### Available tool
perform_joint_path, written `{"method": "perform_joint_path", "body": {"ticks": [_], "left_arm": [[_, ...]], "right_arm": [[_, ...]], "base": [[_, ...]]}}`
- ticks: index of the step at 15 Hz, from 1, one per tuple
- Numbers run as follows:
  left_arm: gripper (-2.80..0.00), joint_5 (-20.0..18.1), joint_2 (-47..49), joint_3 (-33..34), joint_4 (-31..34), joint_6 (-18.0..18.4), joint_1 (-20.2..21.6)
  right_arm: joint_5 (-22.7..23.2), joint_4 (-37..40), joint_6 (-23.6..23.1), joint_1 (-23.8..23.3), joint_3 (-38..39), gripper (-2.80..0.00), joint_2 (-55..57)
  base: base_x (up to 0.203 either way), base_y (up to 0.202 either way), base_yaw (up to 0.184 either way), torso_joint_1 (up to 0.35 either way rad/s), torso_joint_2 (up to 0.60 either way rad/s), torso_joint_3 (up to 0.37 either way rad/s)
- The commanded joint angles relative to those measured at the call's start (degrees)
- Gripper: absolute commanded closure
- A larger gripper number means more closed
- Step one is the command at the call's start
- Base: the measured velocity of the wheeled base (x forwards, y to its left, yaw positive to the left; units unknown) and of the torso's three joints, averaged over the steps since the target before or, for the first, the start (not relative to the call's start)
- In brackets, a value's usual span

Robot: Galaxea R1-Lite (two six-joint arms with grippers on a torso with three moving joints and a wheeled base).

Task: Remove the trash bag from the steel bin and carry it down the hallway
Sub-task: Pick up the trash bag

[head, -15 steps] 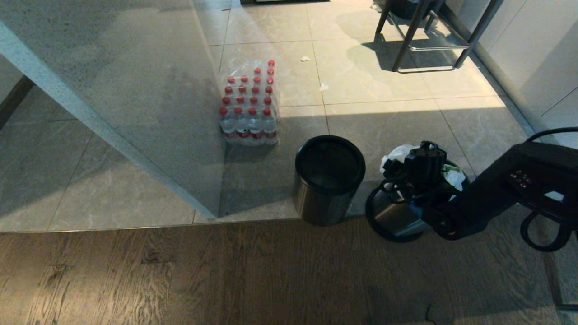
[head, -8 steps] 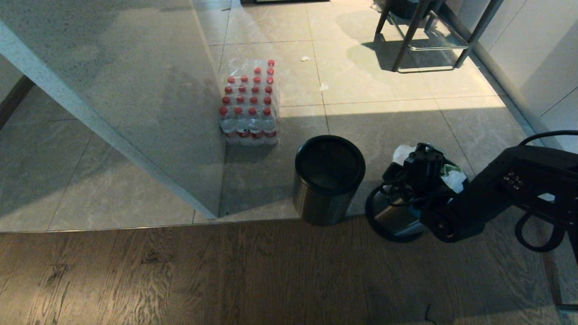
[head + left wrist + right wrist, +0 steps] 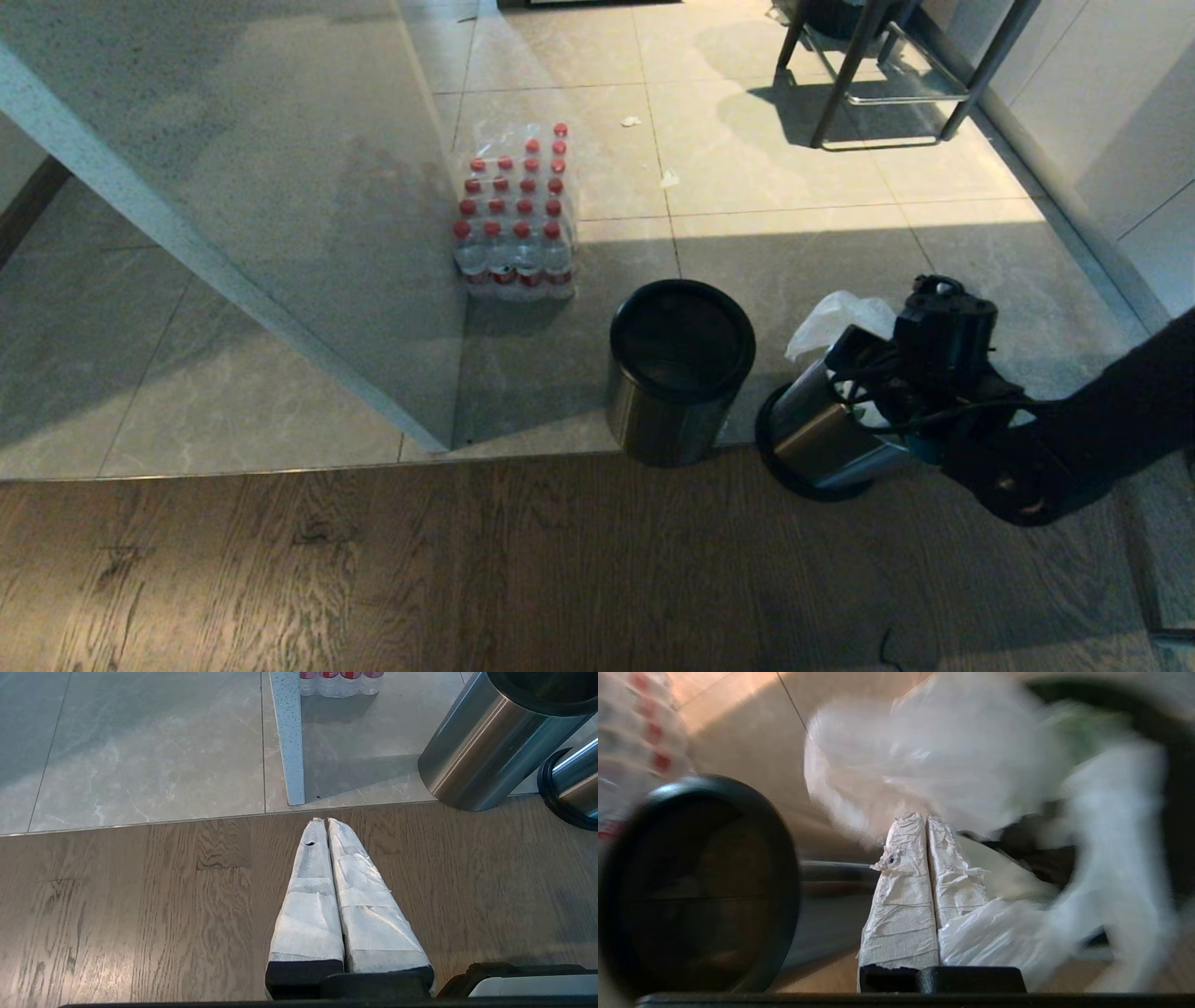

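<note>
Bin and bag, floor level

Thin white plastic trash bag (image 3: 834, 320) bulges from tilted brushed-steel bin (image 3: 822, 439) with black base band. Right end effector (image 3: 924, 821) clamps the bag's film. Left end effector (image 3: 326, 822) closed, empty, above wood floor (image 3: 373, 569).

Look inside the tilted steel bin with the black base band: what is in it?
A white trash bag bulges out of the steel bin, pinched by the shut right gripper. The gripper and arm cover the bin's mouth, so anything deeper inside is hidden.
</note>
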Motion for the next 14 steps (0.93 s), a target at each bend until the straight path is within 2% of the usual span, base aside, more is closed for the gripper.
{"method": "perform_joint_path", "body": {"ticks": [1,8,12,14], "left_arm": [[0.0,0.01,0.06,0.05,0.02,-0.04,0.0],[0.0,0.01,0.06,-0.04,0.02,-0.04,0.0],[0.0,0.01,0.06,-0.02,0.02,-0.04,0.0],[0.0,0.01,0.06,0.04,0.02,-0.04,0.0]], "right_arm": [[-0.21,2.16,0.18,0.56,4.73,0.0,-13.82],[0.2,23.3,-0.1,0.43,12.32,0.0,-48.22],[0.94,32.83,-0.56,0.37,10.2,0.0,-57.68],[2.0,36.9,-3.15,0.42,7.34,0.0,-61.91]], "base": [[0.0,0.0,0.0,0.0,0.0,0.0],[0.0,0.0,0.0,0.0,0.0,0.0],[0.0,0.0,0.0,0.0,0.0,0.0],[0.0,0.0,0.0,0.0,0.0,0.0]]}}
